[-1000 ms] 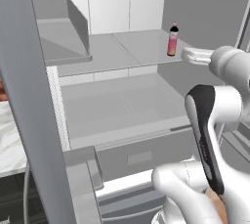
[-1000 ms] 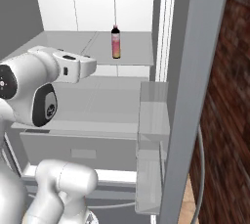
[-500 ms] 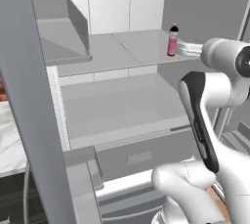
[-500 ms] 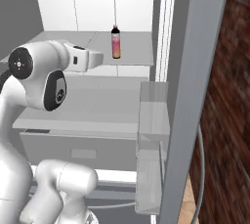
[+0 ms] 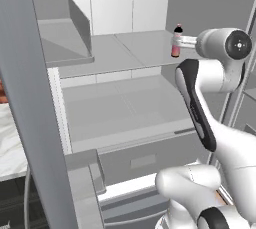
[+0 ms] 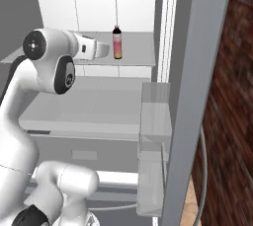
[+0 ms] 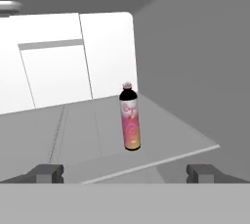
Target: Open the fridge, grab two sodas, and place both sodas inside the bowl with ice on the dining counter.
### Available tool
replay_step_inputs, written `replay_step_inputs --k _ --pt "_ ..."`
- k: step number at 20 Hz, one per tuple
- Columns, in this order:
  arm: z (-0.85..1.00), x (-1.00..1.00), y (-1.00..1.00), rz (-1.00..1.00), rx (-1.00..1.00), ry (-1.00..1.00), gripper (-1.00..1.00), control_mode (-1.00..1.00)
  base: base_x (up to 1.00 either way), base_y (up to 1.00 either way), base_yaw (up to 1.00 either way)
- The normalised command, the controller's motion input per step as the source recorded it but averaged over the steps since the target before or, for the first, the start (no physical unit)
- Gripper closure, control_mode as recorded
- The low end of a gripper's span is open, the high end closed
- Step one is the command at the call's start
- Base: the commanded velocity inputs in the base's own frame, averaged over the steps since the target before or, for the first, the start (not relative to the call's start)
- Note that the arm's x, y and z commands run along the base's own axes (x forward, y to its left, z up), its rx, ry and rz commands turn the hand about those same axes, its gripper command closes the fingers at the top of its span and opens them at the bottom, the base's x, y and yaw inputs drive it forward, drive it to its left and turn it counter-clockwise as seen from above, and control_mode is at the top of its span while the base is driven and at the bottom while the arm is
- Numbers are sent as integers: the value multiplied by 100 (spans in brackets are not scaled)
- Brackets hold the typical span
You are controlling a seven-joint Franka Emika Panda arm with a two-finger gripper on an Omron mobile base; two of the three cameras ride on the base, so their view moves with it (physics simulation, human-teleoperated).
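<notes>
**Open jaws lined up on a soda at the shelf's front edge**

The fridge (image 5: 120,123) stands with its doors swung wide, so the pale shelves are exposed and the arm can reach straight in. One soda (image 7: 130,117) stands upright near the front of the upper shelf, toward the right-hand wall — an easy spot for a level, head-on approach. The gripper (image 7: 126,172) points along the shelf at it with the jaws spread fully apart and nothing between them; the bottle sits centred in the gap but apart from the fingertips (image 7: 46,173), so this looks like the lining-up before a first grasp.

The hand view gives the alignment — bottle upright, mid-gap, its base just behind the shelf lip — which neither base camera can show. The left base view shows the soda (image 5: 176,41) just beside the white wrist, partly covered by it, and the deep door bin on the left. The right base view shows the soda (image 6: 117,43) free of the hand, a clear gap between them, plus the right door's bins. I cannot see a second soda.
</notes>
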Motion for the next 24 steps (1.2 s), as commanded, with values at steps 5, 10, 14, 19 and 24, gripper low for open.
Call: replay_step_inputs --k 5,10,14,19,24 --pt "0 60 0 0 0 0 -100 -100 0 0 0" --pt "0 53 0 0 0 0 -100 -100 0 0 0" --pt "-6 44 -7 0 0 0 -100 -100 0 0 0" --pt "-5 32 -17 0 0 0 -100 -100 0 0 0" --pt "-7 26 -20 0 0 0 -100 -100 0 0 0"
